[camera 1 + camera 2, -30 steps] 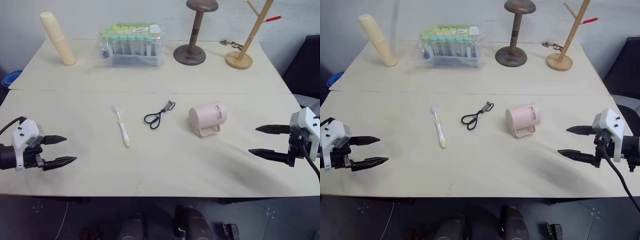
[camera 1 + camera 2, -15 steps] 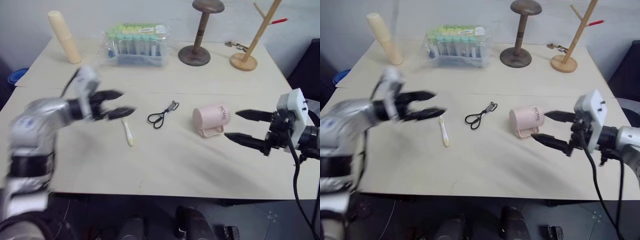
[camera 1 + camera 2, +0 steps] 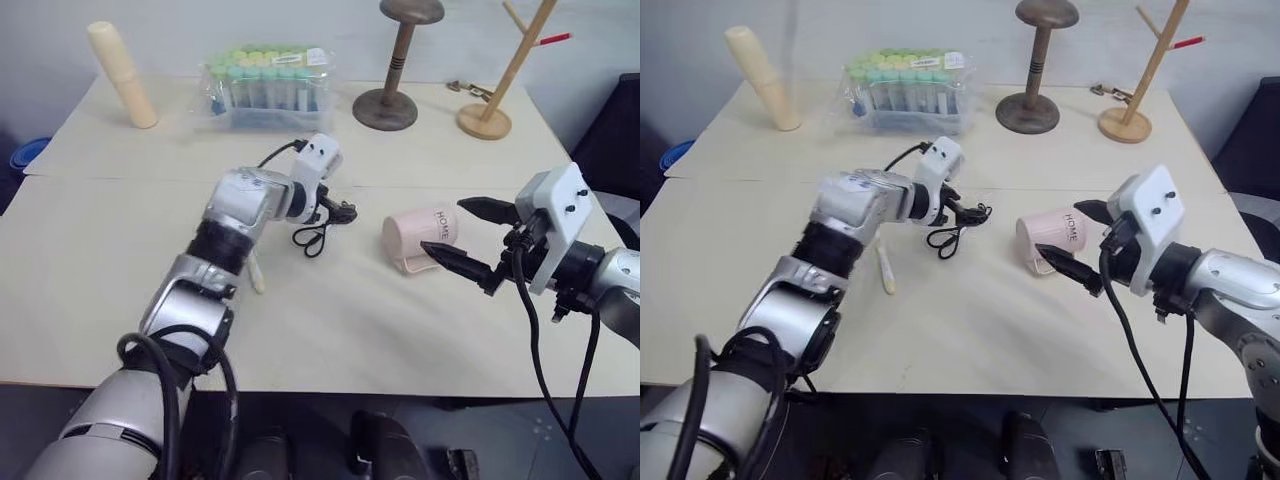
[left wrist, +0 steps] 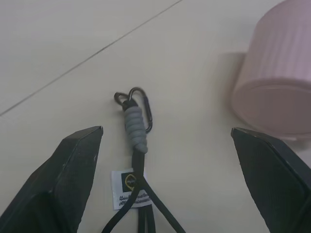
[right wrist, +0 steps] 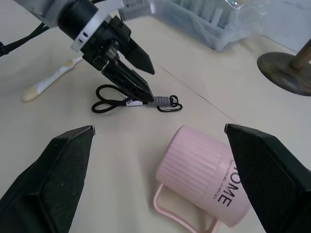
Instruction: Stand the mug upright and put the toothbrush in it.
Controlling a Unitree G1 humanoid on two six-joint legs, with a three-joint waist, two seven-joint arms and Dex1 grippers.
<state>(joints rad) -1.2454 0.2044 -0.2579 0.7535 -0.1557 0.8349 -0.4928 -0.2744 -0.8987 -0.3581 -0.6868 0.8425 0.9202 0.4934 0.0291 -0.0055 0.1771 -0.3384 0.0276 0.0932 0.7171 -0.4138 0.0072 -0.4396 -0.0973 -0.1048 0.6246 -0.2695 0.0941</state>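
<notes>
Right gripper (image 3: 468, 238) spread wide, empty, jaws flanking the mug (image 3: 420, 236), likely to right it. Mug on its side on the desk (image 3: 400, 330), handle down. Left gripper (image 5: 130, 63) also spread, over the cord (image 4: 137, 127) beside the mug. Toothbrush (image 5: 48, 80) lies flat left of the cord, untouched.

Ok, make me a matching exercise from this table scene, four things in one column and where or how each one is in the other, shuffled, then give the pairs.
Things:
1. mug
2. toothbrush
3. black looped cord
4. cream cylinder

States:
A. standing at the table's far left corner
B. under the open left gripper
C. lying on its side, handle on the table
D. lying flat, partly hidden by the left arm

Pairs: 1-C, 2-D, 3-B, 4-A
</notes>
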